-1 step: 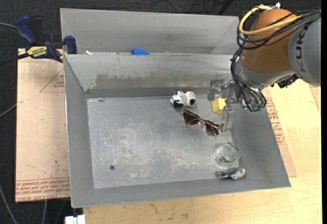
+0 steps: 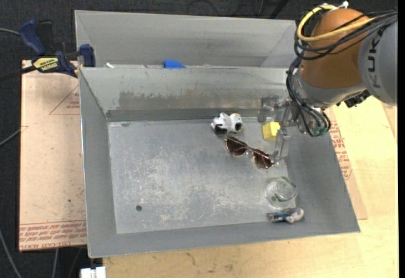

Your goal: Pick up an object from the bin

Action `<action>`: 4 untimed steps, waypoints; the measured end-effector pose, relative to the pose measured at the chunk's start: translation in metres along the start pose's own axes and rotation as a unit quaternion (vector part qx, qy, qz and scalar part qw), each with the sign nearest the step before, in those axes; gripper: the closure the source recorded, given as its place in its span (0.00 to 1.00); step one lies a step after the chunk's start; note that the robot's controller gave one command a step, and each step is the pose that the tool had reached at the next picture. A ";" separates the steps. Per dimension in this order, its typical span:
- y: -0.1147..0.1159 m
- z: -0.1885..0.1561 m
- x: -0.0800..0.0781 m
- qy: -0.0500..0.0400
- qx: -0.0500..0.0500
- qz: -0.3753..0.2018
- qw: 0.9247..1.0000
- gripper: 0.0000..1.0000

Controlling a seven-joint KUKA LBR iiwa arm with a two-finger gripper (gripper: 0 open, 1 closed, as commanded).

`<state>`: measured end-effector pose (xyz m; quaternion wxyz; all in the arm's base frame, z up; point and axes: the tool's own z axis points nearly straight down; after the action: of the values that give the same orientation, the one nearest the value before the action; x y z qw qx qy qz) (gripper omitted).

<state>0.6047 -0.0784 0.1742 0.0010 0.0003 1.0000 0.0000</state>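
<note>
Sunglasses point(image 2: 248, 150): flat on the floor of the bin point(image 2: 190, 207), in its right half, a little back of the middle. They lie aslant, left lens farther back, right lens nearer the front. Lenses are dark reddish-brown and the frame is thin and dark; finer detail of the temples is too small to make out. Gripper point(image 2: 279, 155): its lower end stands at the right end of the sunglasses, at or just over the right lens. Whether it touches the frame cannot be settled from this angle. Whether the gripper is spread or pressed together cannot be told, as the tip reads as one narrow grey stem against the grey floor. Yellow block point(image 2: 271, 130): small, just left of the gripper's stem and just behind the right lens; touching the frame or apart from it, undecided. White toy point(image 2: 226, 123): small, white with black spots, at the foot of the back wall, just behind the left lens. Clear cup point(image 2: 281, 191): transparent, in front of the sunglasses, near the right wall, apart from them. Small mixed-colour object point(image 2: 285, 214): longish, lying along the front edge of the floor, just in front of the cup. Bin is grey metal with sloped walls and a scuffed floor. The arm's orange cover point(image 2: 332, 49), looped with black and yellow cables, hangs over the bin's right back corner.
</note>
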 end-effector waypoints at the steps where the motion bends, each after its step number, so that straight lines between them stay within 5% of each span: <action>1: 0.013 0.046 -0.012 -0.002 0.000 0.034 0.999 0.00; 2: 0.016 0.078 -0.009 0.002 -0.001 0.059 0.998 0.00; 3: 0.022 0.061 -0.013 0.000 0.000 0.174 0.985 0.00; 4: 0.020 0.094 -0.021 -0.001 0.000 0.070 0.998 0.00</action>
<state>0.6259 -0.0580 0.0804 0.0021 0.0699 0.9976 0.0002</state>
